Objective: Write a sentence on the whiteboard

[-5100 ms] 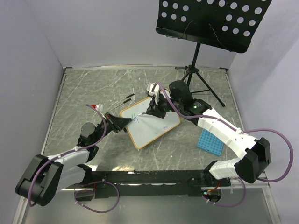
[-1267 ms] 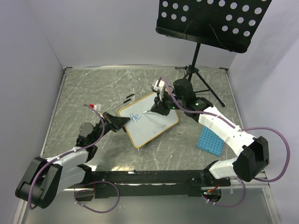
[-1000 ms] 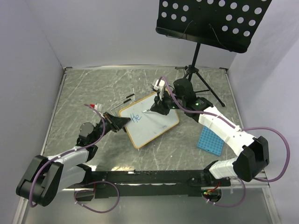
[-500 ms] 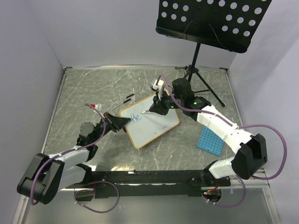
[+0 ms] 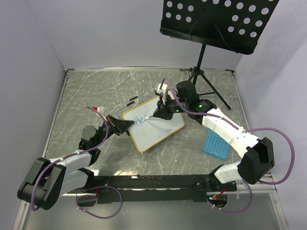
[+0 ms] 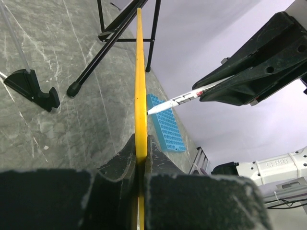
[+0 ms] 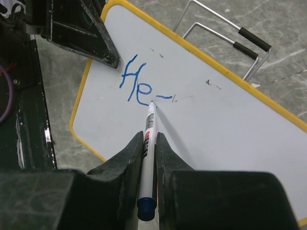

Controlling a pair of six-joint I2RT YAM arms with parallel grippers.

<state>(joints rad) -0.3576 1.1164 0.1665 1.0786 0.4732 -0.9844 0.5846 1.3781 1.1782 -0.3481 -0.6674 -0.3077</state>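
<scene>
Only "He" of the sentence [image 7: 136, 84] so far; right gripper [image 7: 148, 140] clamps the marker [image 7: 149, 125], tip on the whiteboard [image 7: 230, 139]; left gripper [image 6: 140, 143] pinches its frame; the next stroke wants steady pressure.

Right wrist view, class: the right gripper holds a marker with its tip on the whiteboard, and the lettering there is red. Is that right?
No: the lettering is blue, as the right wrist view shows. The right gripper does hold the marker, tip on the whiteboard.

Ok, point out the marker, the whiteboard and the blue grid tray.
marker [image 7: 149, 123]: right wrist view, white barrel behind the tip.
whiteboard [image 5: 160, 130]: top external view, bare white face.
blue grid tray [image 5: 216, 143]: top external view, its gridded top.
</scene>
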